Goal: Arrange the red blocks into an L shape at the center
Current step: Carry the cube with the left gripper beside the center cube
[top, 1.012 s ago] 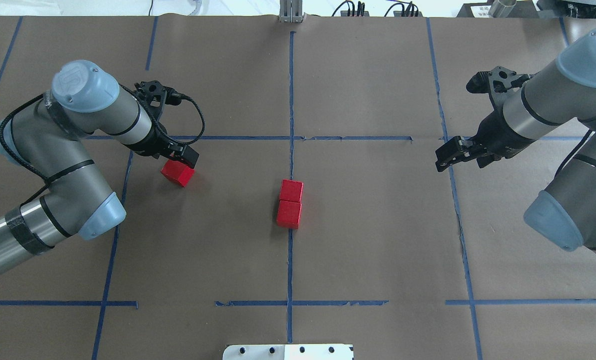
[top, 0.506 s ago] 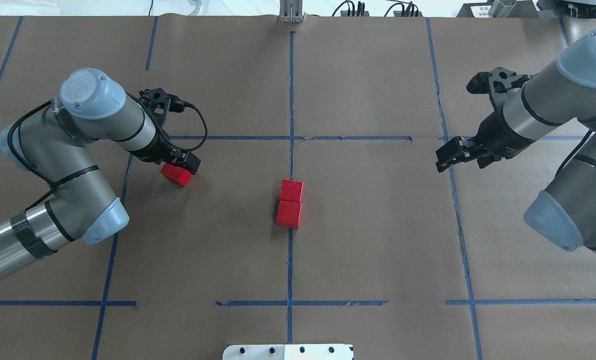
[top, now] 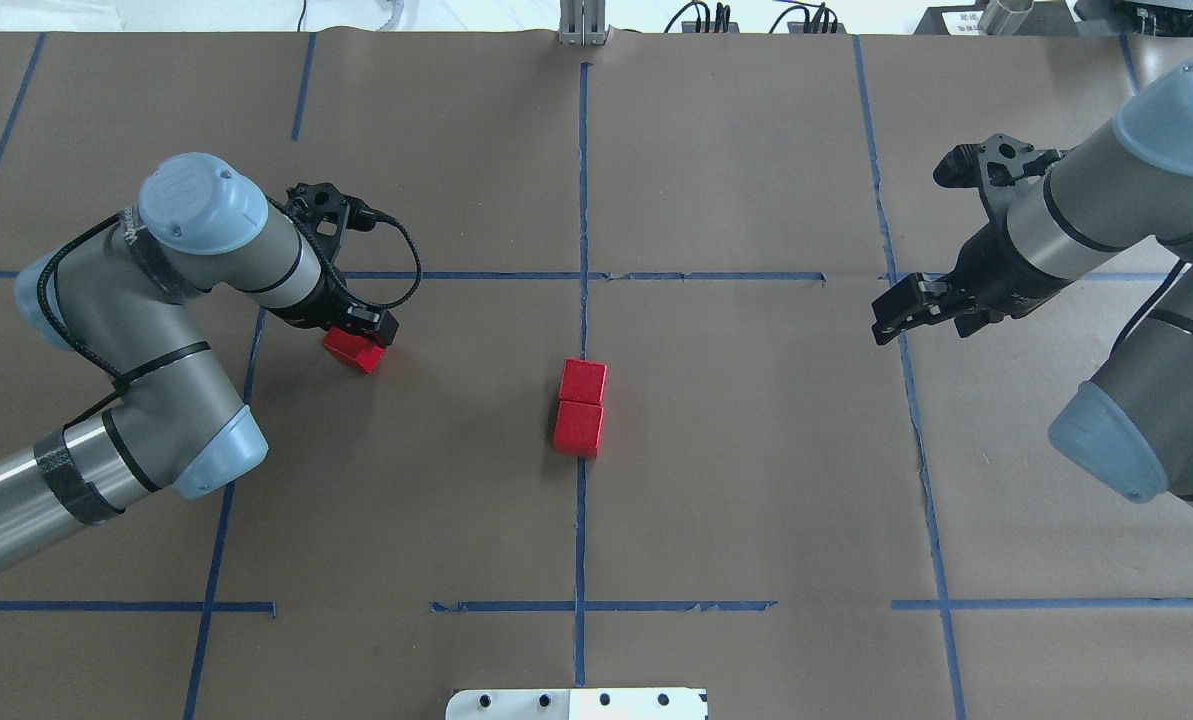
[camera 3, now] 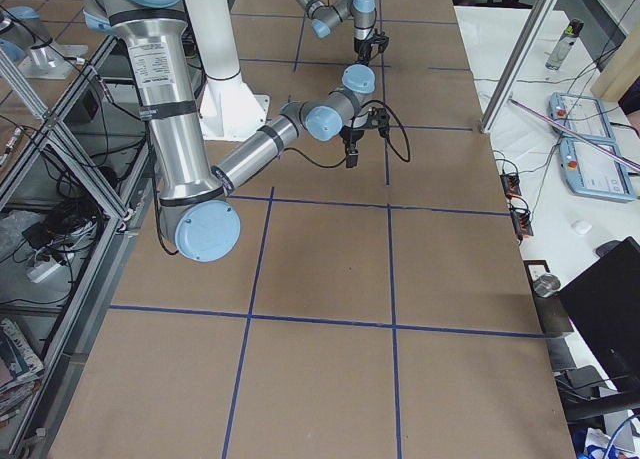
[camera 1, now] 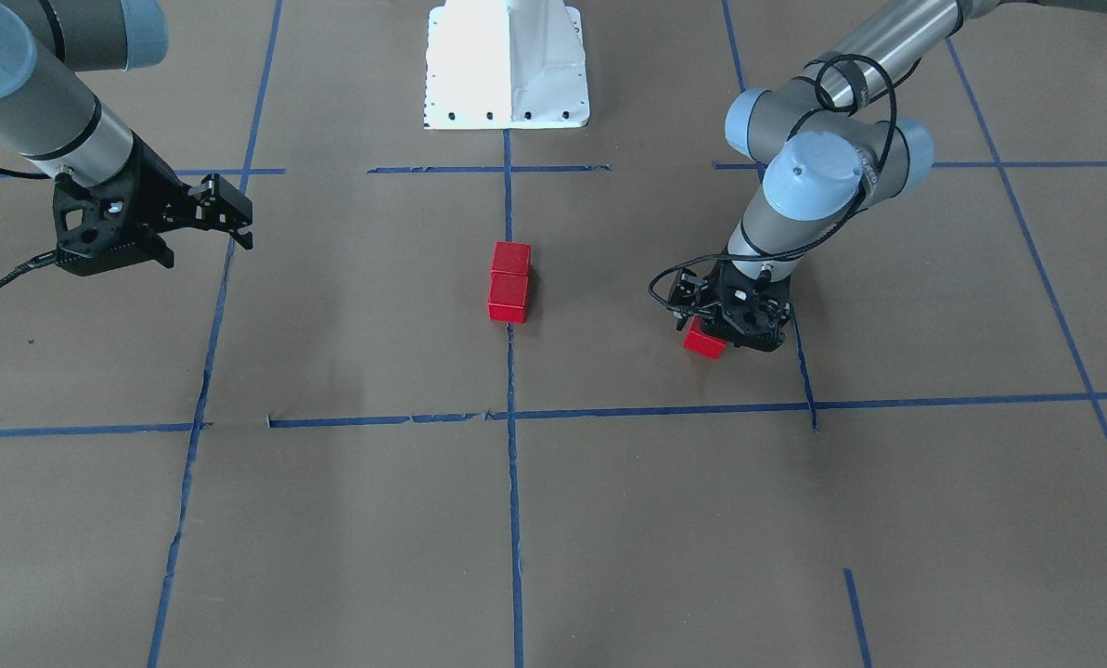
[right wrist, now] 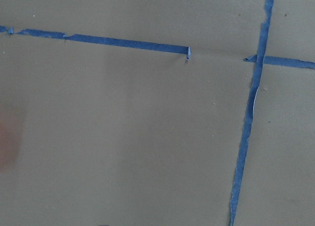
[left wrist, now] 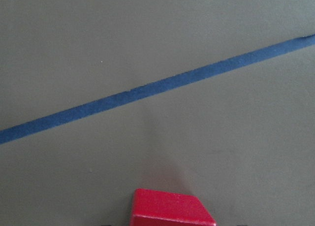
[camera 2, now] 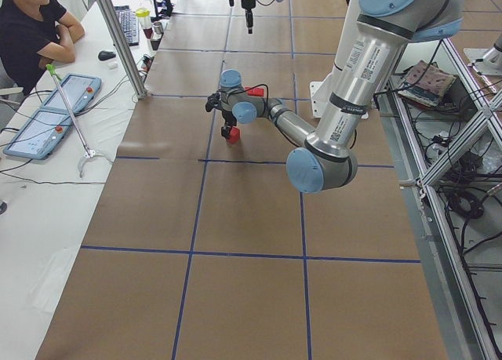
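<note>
At ten o'clock from the centred pair of red blocks [top: 581, 407], the third block [top: 354, 354] sits on the desk [top: 756, 500] under the left gripper [top: 366, 330]. I cannot tell whether its jaws are closed. The right gripper [top: 891, 312] hangs at three o'clock, jaws apart. Advise squaring the jaws to the block's faces before lifting.

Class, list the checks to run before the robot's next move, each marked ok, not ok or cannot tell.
1. The two small bright-red cubes touch, on the vertical blue tape line: ok.
2. The left claw is over the third bright-red cube: ok.
3. The left claw's grip on it: cannot tell.
4. The right claw is far from the pair, holding nothing: ok.
5. L shape complete: not ok.
</note>
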Available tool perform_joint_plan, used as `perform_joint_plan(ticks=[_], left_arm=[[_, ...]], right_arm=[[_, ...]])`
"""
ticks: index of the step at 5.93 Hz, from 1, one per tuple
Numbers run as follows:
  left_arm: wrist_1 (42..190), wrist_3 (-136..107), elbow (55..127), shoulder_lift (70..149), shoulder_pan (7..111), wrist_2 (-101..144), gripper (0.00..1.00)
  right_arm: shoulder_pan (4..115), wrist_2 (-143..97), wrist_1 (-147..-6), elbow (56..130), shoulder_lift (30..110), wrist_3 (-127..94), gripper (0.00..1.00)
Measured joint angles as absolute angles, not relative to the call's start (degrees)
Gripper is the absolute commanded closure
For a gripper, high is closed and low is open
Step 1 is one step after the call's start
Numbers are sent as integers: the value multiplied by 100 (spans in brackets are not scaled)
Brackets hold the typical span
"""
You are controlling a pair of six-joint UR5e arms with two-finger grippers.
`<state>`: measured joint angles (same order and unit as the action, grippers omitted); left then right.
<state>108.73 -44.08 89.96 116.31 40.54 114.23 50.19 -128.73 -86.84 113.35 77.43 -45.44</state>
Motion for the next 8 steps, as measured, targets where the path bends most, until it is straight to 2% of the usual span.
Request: perform_joint_plan(ticks=[3,5,8], left_arm=[[10471,-4878,9235,11801,4058,11023,100],[9149,-7370,9513,12410,3962,10939,100],[8763,-11904,9519,12903,3447,10868,100]], right_arm=[[5021,-12864,-8683,11333,7814,-4544,0],[5026,-12860,-8684,11348,7828,-4544,0],[5023,-12842,-8684,11346,7839,-4547,0]])
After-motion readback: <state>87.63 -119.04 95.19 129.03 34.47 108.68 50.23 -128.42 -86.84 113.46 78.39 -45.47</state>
